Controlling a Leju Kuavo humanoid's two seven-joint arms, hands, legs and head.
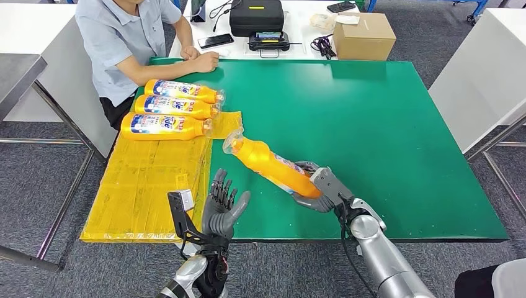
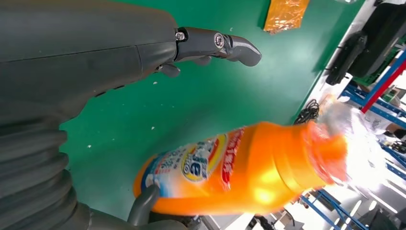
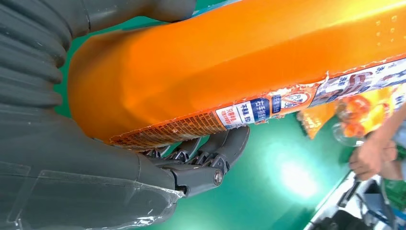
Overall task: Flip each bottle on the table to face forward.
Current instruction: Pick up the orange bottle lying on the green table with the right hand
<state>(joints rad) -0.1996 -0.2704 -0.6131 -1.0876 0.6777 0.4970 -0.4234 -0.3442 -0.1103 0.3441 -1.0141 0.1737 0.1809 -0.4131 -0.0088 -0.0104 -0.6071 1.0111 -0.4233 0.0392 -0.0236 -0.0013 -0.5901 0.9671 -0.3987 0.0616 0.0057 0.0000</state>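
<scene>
The orange bottle (image 1: 273, 166) hangs tilted above the green table (image 1: 384, 136), its base clamped in the right hand (image 1: 317, 189), capped neck pointing toward 3 bottles (image 1: 170, 108) lying on the yellow sheet (image 1: 149, 180). The left hand (image 1: 222, 208) waits just beside it, fingers spread, holding nothing. Gripped only at its base, the bottle could twist or slip during a handover. Its label side is hard to read in the head view; glare blurs its cap.

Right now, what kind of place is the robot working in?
Probably a robotics test lab or office workshop: a green work table with orange bottles laid out in a row, a person seated watching, and a black equipment case behind.
</scene>
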